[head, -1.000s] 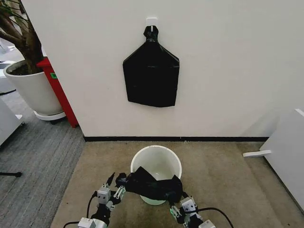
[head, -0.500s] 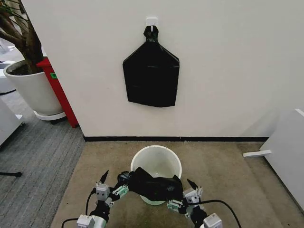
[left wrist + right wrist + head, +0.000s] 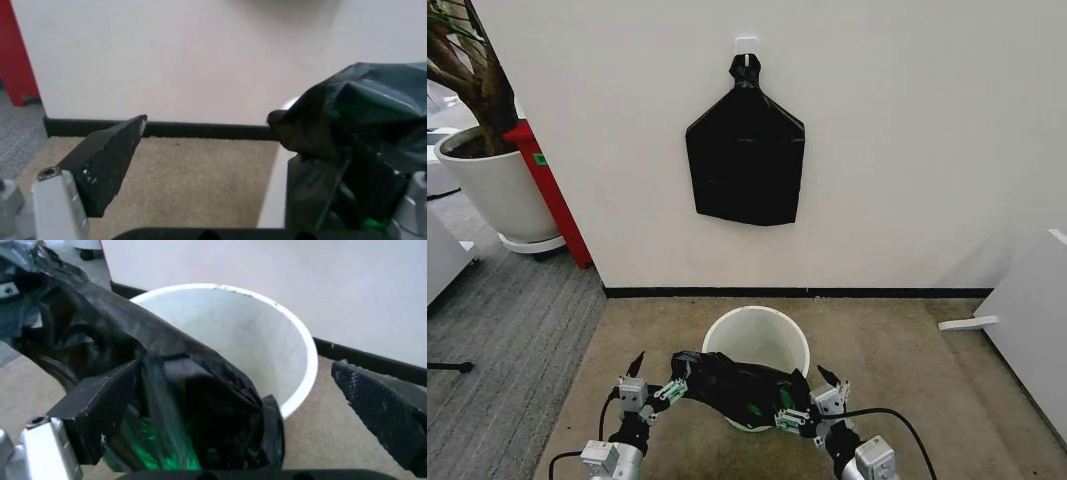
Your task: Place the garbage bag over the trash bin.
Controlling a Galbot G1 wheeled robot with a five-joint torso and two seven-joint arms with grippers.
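Since second ago, both pincers spread outward, stretching garbage bag (image 3: 739, 390) wider across near rim of trash bin (image 3: 757, 345). My left pincer (image 3: 649, 385) gaping, bag hooked on inner finger; my right pincer (image 3: 811, 400) likewise (bag draped over one finger). One bin, one loose bag, one knotted bundle (image 3: 745, 150) on wall. No readable writing.

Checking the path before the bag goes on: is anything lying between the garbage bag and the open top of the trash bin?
Nothing visible. The garbage bag is draped across the near rim of the trash bin, stretched between the left pincer and right pincer. The bin's inside looks empty.
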